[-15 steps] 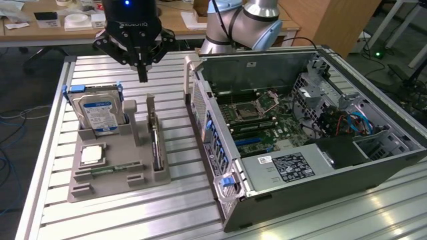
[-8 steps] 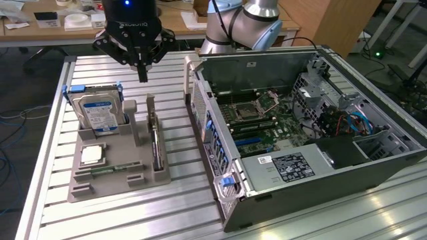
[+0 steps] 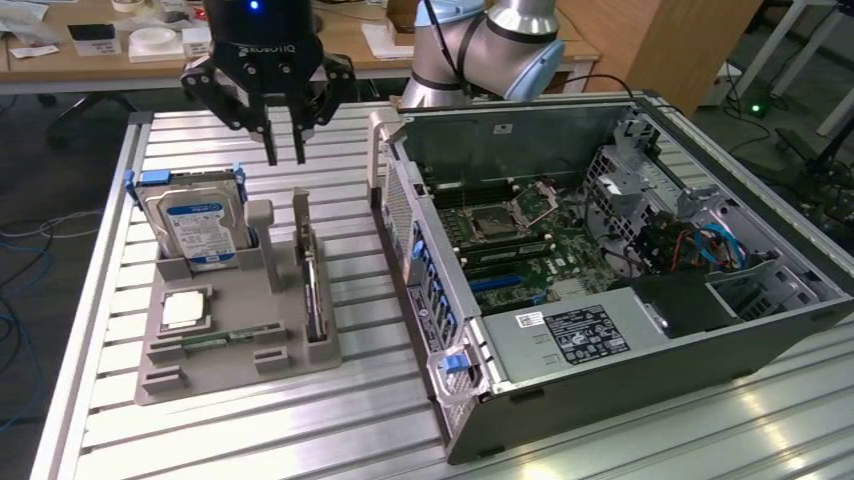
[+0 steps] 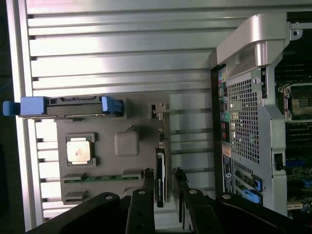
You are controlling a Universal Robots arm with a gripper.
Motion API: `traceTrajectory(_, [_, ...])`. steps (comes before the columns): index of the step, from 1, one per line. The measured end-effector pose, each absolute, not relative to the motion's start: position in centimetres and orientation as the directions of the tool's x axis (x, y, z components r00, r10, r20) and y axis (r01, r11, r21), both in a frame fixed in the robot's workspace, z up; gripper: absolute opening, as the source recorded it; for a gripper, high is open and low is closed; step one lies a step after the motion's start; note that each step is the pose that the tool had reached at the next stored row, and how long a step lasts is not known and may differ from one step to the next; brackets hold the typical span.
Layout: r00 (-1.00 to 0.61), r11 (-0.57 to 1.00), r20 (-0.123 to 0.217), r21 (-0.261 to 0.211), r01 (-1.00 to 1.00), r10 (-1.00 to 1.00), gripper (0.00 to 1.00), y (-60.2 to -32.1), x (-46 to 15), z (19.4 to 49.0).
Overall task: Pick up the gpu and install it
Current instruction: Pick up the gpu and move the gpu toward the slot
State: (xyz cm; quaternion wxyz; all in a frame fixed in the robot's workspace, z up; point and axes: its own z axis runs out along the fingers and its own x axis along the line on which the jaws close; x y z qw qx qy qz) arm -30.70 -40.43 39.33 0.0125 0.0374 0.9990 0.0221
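GPU (image 3: 312,300) on edge in slot of grey parts holder (image 3: 227,375), at the exterior view's right side, near open PC case (image 3: 561,420); probably light, stiff, thin, fragile; best pinched across bare top edge, clear of components and connector; above it, apart, gripper (image 3: 284,158); jaws slightly parted, empty, lined either side of card; hard drive (image 3: 198,228) upright at holder's far end.

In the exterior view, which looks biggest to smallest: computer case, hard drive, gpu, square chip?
1. computer case
2. hard drive
3. Unsure: the gpu stands edge-on, long but thin; the square chip lies flat, shorter but wider.
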Motion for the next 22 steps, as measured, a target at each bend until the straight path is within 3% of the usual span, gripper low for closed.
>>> traceTrajectory(4, [-0.997, 0.996, -0.023, 0.045, 0.074, 0.075, 0.47, -40.4, -30.7, 39.3])
traceTrajectory(9, [-0.998, 0.997, -0.023, 0.045, 0.06, 0.061, 0.58, -40.4, -31.0, 39.2])
traceTrajectory(10, [-0.998, 0.998, -0.023, 0.044, 0.053, 0.054, 0.65, -40.5, -31.0, 39.2])
traceTrajectory(22, [-0.998, 0.998, -0.023, 0.038, 0.049, 0.05, 0.65, -40.7, -31.0, 37.9])
